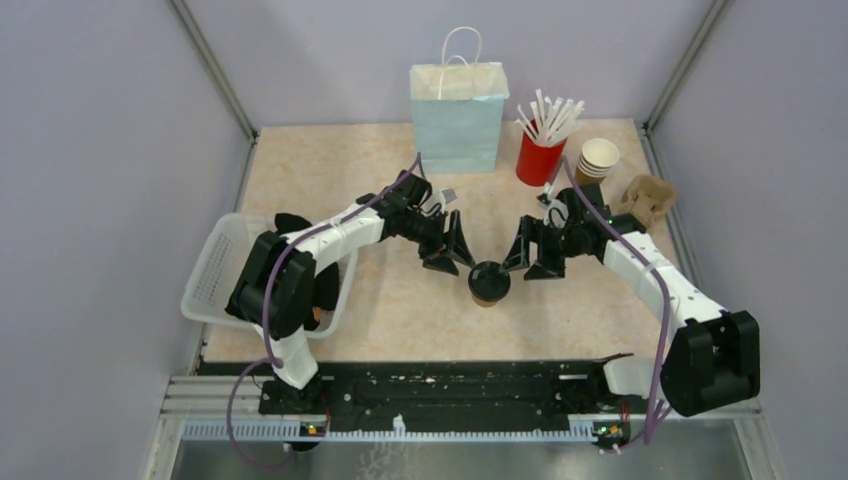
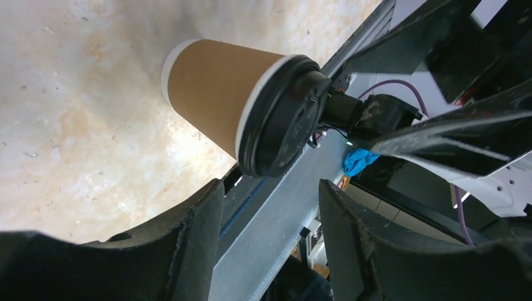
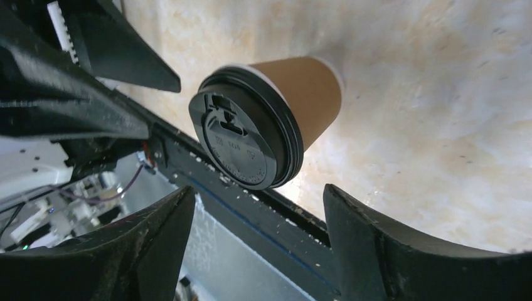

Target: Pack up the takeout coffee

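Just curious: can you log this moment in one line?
lidded cup: upright, unheld | left tool: open, beside cup | right tool: open, beside cup

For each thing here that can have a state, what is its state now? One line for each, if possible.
coffee cup: upright on the table, lid on, not held.
pale blue bag: upright, top open.
red cup: upright, holding white straws.
stack of paper cups: upright, no lid.
left gripper: open, empty.
right gripper: open, empty.
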Controlling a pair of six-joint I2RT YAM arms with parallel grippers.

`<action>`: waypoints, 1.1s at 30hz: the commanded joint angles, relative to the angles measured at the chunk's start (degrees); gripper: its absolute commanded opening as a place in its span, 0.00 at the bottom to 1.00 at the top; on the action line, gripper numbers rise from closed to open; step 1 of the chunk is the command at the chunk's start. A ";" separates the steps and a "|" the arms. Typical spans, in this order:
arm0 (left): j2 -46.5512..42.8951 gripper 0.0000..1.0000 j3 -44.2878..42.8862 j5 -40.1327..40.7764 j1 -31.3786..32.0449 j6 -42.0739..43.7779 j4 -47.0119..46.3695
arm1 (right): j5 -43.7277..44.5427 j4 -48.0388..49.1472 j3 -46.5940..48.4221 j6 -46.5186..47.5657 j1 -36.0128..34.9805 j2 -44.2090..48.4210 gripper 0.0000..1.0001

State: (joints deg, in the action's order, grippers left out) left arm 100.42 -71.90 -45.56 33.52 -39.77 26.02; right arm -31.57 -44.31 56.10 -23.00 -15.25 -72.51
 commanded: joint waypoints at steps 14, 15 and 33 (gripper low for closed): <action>3.50 0.38 0.21 3.23 0.25 -0.57 -2.89 | -12.20 13.14 -7.65 2.12 2.58 -3.87 0.55; 3.72 0.38 0.21 3.18 0.26 -0.91 -3.32 | -12.19 12.87 -7.57 2.43 2.59 -4.16 0.55; 5.61 0.39 -0.63 3.38 1.41 -0.39 -2.97 | -12.10 14.28 -9.12 1.34 2.54 -4.81 0.46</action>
State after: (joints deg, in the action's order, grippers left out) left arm 106.30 -71.83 -42.54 34.68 -41.04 23.94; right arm -43.03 -32.29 47.27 -21.67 -13.21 -76.79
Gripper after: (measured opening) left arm 0.396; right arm 0.482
